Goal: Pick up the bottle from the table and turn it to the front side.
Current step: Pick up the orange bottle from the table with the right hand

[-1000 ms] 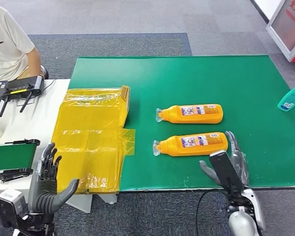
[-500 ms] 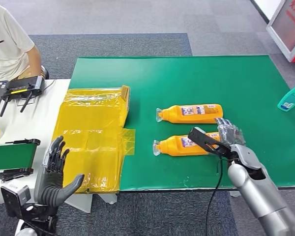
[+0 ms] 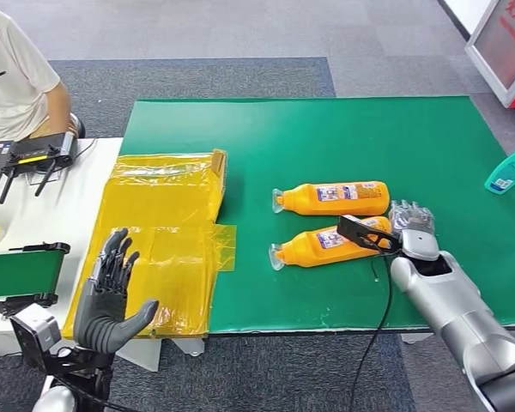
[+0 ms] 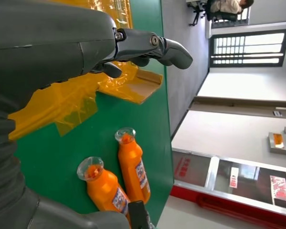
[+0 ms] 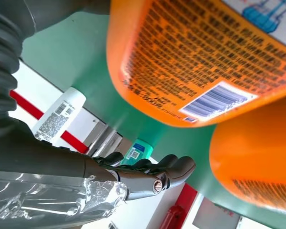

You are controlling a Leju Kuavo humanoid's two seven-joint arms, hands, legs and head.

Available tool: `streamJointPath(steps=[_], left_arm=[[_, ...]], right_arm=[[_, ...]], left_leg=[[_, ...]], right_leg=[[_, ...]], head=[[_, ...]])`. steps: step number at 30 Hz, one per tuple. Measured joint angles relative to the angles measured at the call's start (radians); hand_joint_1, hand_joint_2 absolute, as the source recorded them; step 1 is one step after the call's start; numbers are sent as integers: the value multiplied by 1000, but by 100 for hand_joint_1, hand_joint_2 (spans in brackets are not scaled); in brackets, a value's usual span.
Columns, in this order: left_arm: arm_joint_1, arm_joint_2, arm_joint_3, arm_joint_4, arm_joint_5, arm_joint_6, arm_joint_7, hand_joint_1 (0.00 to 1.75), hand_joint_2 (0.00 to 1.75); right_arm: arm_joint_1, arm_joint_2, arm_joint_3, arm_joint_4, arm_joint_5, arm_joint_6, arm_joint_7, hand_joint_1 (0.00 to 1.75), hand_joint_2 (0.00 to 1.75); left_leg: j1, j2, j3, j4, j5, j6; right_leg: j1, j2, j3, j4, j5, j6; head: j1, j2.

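Two orange bottles lie on their sides on the green mat [image 3: 275,137], caps pointing left. The far bottle [image 3: 332,198] lies straight. The near bottle [image 3: 319,246] lies slanted, its base end further back. My right hand [image 3: 410,219] is at that base end, its fingers [image 5: 152,179] stretched out and apart from the barcode-labelled side of the bottle [image 5: 192,57]; nothing is gripped. The other bottle [image 5: 256,157] lies beside it. My left hand [image 3: 109,296] hovers open over the front of the yellow bag, fingers [image 4: 152,45] spread. Both bottles [image 4: 134,167] [image 4: 104,186] appear beyond it.
A yellow plastic bag [image 3: 158,232] covers the mat's left end. A teal spray bottle [image 3: 509,169] lies at the right edge. On the left, a white table [image 3: 80,206] carries a black device [image 3: 38,154] and a small green belt unit [image 3: 21,270]. A person [image 3: 15,77] sits at back left.
My right hand has moved forward from the table's front edge to the near bottle's base, and that base end has swung away from me. My left hand has risen slightly.
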Motion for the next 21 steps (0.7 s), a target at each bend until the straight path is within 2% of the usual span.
streamJointPath(steps=[8,21], left_arm=[[0,4,-9,0,6,1,0,0,175],[0,6,-14,1,12,11,2,0,175]], right_arm=[[-23,8,34,60,14,15,-13,0,175],[-32,30,59,76,9,14,-50,0,175]], left_leg=[[0,0,0,0,0,0],[0,0,0,0,0,0]], right_leg=[[0,0,0,0,0,0],[0,0,0,0,0,0]], head=[[0,0],[0,0]])
